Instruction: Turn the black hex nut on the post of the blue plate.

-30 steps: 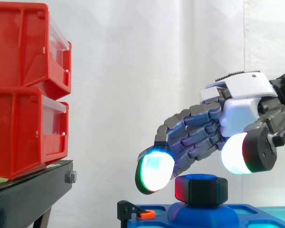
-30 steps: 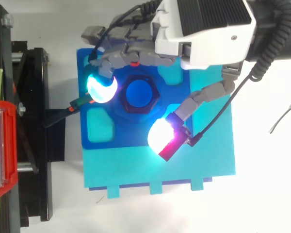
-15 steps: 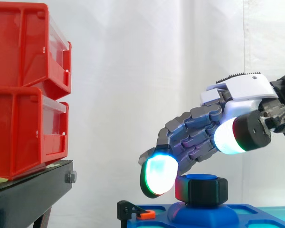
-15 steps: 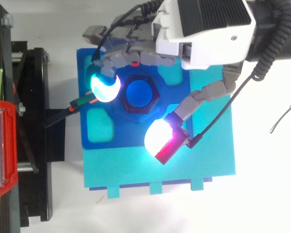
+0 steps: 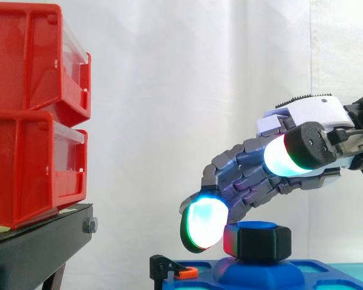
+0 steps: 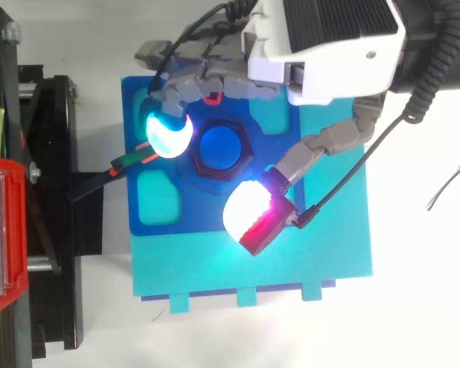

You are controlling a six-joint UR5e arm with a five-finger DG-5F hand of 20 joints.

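We see the robot's hand (image 6: 330, 38) arched over the blue plate (image 6: 157, 222), loosely open and gripping nothing, placed, we judge, to set up a turn. The black hex nut (image 5: 260, 243) sits on the blue post (image 6: 221, 146) near the plate's middle. One glowing fingertip (image 5: 204, 225) hangs just beside the nut on the side toward the bins. The thumb pad (image 6: 244, 211) is raised clear opposite, so no pinch is made. The plate lies on a white counter (image 6: 422, 291) before a white curtain (image 5: 169, 90), with red bins (image 5: 30, 115) stacked on a black stand (image 5: 30, 248).
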